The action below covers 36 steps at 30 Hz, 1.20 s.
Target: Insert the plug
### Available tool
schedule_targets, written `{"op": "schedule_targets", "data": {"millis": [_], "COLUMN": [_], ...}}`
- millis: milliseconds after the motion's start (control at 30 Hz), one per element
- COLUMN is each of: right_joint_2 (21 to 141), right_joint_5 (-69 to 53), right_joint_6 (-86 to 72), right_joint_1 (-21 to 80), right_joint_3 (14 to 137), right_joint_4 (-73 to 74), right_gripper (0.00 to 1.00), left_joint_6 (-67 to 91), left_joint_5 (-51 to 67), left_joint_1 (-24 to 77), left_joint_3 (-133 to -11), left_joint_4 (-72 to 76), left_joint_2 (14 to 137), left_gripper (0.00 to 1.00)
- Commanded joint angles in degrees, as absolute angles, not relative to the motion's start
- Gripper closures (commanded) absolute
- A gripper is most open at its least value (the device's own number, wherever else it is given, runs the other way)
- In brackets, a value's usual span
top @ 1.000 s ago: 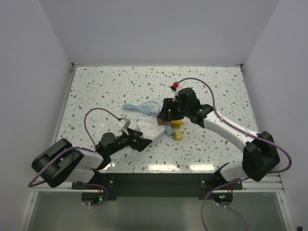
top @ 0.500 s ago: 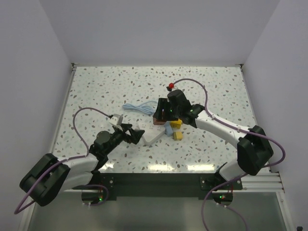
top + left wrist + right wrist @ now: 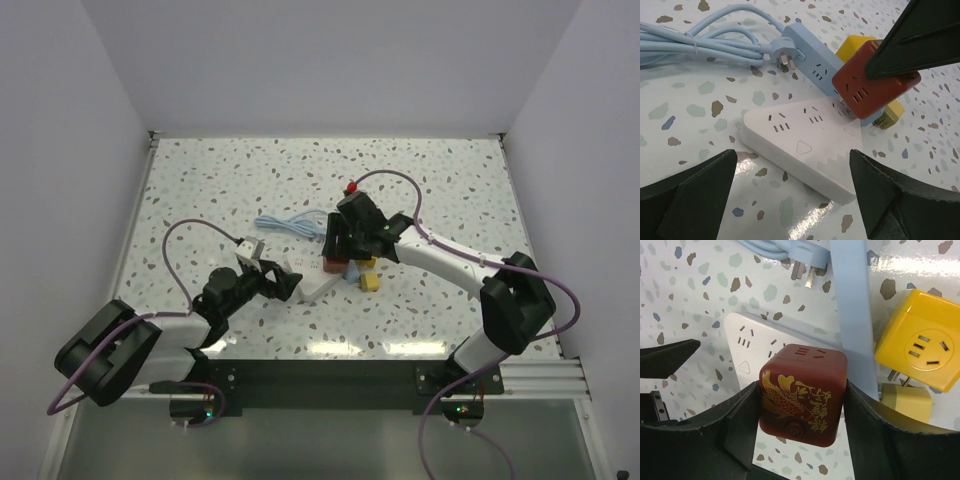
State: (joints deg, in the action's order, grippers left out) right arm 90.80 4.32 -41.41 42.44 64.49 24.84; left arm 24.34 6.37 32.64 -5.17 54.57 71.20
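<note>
Top view was kinda useless for the detail here: the right gripper [image 3: 338,245] was basically a black blob sitting over the pile of stuff mid-table [image 3: 450,180]. The left gripper [image 3: 283,285] pointed at the pile from the near-left.

The wrist cams told way more. On the right wrist cam, the right gripper [image 3: 802,405] was clamped on the dark red cube plug [image 3: 802,390], one finger on each side, gold fish print facing the camera. The cube sat over the pointed end of the white power strip [image 3: 750,340], with the blue power strip [image 3: 852,315] just beside it and a yellow cube [image 3: 920,347] on the far side of that.

The left wrist cam gave the side angle: the dark red cube plug [image 3: 870,85] was tilted, low over the white power strip's [image 3: 800,145] tip. Honestly couldn't tell if the prongs were in any slots, since that spot was too cramped. The left gripper [image 3: 792,165] was spread wide, holding nothing, with the strip between its fingers. The blue cable [image 3: 700,42] was bundled up behind.
</note>
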Motion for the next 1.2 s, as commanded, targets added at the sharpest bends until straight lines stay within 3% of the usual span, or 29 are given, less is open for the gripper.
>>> {"op": "schedule_targets", "data": {"millis": [0, 1167], "right_joint_2": [90.88, 93.78], "right_joint_5": [6.24, 9.75], "right_joint_6": [-43.33, -49.66], "right_joint_1": [42.89, 45.09], "right_joint_3": [68.29, 69.52], "right_joint_4": [26.89, 28.74], "right_gripper": [1.0, 1.0], "left_joint_6": [22.33, 21.27], "left_joint_5": [6.77, 7.21], "left_joint_1": [32.26, 32.26], "left_joint_3": [-6.77, -7.12], "left_joint_4": [57.48, 60.29], "left_joint_2": [71.63, 78.13], "left_gripper": [0.0, 0.0]}}
